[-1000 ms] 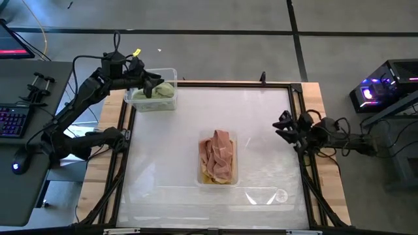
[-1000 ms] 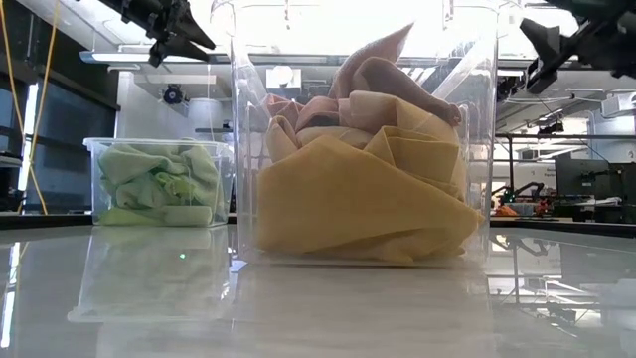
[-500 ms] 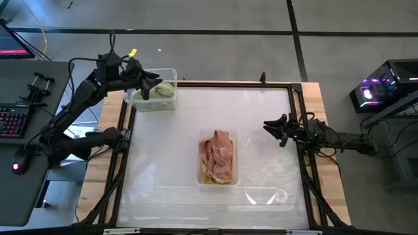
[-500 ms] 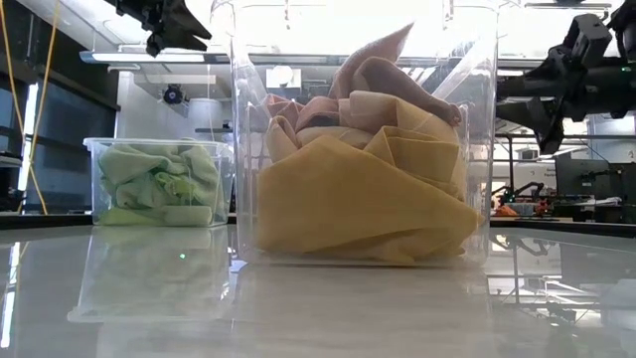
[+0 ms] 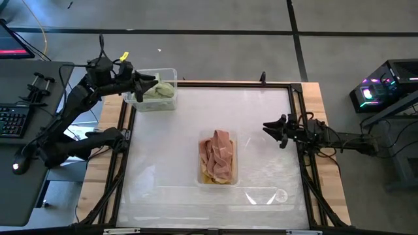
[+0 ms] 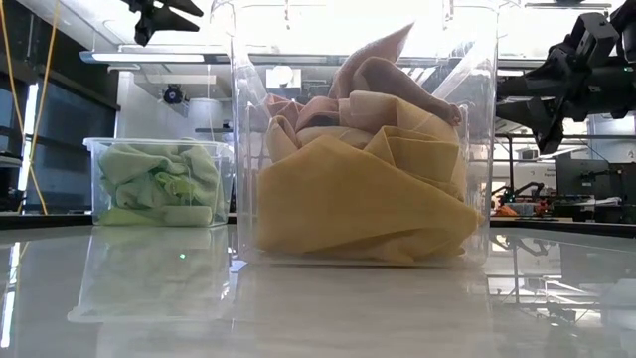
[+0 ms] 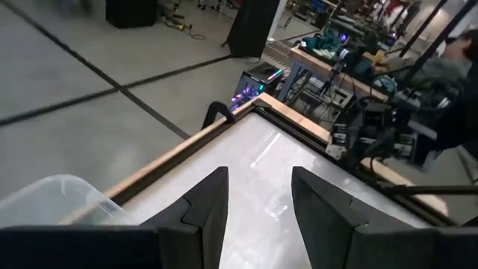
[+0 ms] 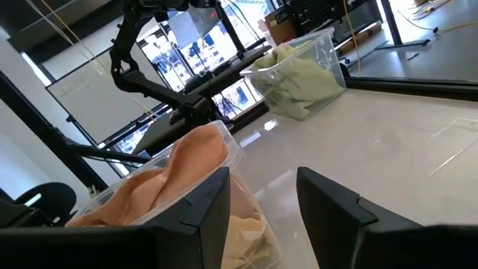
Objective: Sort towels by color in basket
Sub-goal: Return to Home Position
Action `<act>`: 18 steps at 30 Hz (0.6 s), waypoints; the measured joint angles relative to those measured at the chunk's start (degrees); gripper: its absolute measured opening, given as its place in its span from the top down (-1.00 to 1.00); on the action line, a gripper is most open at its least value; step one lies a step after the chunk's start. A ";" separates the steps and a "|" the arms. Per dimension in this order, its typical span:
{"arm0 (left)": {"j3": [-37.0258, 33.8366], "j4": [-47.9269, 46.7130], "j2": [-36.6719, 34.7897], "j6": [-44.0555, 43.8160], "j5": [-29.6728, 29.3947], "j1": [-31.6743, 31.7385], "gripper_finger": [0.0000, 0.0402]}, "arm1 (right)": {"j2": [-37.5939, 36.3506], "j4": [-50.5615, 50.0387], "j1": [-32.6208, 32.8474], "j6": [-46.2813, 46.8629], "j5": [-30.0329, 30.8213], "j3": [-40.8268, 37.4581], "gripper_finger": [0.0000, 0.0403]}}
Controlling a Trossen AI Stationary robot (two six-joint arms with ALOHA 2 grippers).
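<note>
A clear bin (image 5: 217, 177) at the table's middle holds salmon pink towels (image 5: 218, 151) heaped on mustard yellow towels (image 6: 363, 199). A second clear bin (image 5: 171, 73) at the far left corner holds lime and sage green towels (image 5: 160, 90), also seen as green towels (image 8: 302, 82) in the right wrist view. My left gripper (image 5: 155, 79) hovers open high above that green bin, holding nothing. My right gripper (image 5: 267, 126) hangs open above the table's right part, level with the pink bin, pointing left toward it.
The table's raised dark frame (image 5: 302, 130) runs along its edges. A desk with a keyboard (image 5: 12, 121) stands off the left side. Bare white tabletop (image 5: 163, 150) lies between the two bins and along the near edge.
My left gripper has risen and drawn back toward the table's left, away from the green bin. My right gripper has swung out over the table toward the pink bin, then held still. The towels have stayed put.
</note>
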 joint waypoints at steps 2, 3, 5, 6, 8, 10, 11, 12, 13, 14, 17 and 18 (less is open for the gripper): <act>0.00 -0.04 0.04 -1.23 -0.04 0.02 0.34 | 0.00 -0.02 0.00 0.14 -0.11 0.00 0.25; 0.00 0.00 0.07 -1.28 -0.02 0.02 0.34 | 0.00 -0.01 0.00 0.11 -0.11 0.00 0.25; 0.00 -0.03 0.25 -1.26 -0.03 0.02 0.34 | 0.00 0.00 0.00 -0.06 -0.11 0.00 0.25; 0.00 -0.01 0.37 -1.28 -0.04 0.02 0.34 | 0.00 -0.01 0.00 -0.03 -0.11 0.00 0.25; -0.04 -0.10 0.42 -1.26 -0.07 0.02 0.34 | 0.00 0.00 0.00 -0.01 -0.11 0.00 0.25; -0.04 -0.01 0.42 -1.28 -0.07 0.02 0.34 | 0.00 0.00 0.00 -0.08 -0.11 0.00 0.25; -0.04 -0.03 0.42 -1.26 -0.07 0.02 0.34 | 0.00 -0.01 0.00 -0.08 -0.11 0.00 0.25; -0.04 -0.04 0.45 -1.24 -0.07 0.02 0.34 | 0.00 -0.01 0.00 -0.08 -0.11 0.00 0.25; -0.04 -0.05 0.46 -1.26 -0.07 0.02 0.34 | 0.00 -0.01 0.00 -0.09 -0.11 0.00 0.25; -0.04 -0.05 0.46 -1.28 -0.07 0.02 0.34 | 0.00 0.00 0.02 -0.10 -0.11 0.00 0.25; -0.04 -0.05 0.39 -1.26 -0.17 -0.28 0.34 | 0.00 -0.02 0.00 -0.12 -0.11 0.00 0.25; -0.04 -0.08 0.26 -1.27 -0.39 -0.58 0.34 | 0.00 -0.02 0.00 -0.14 -0.11 0.00 0.25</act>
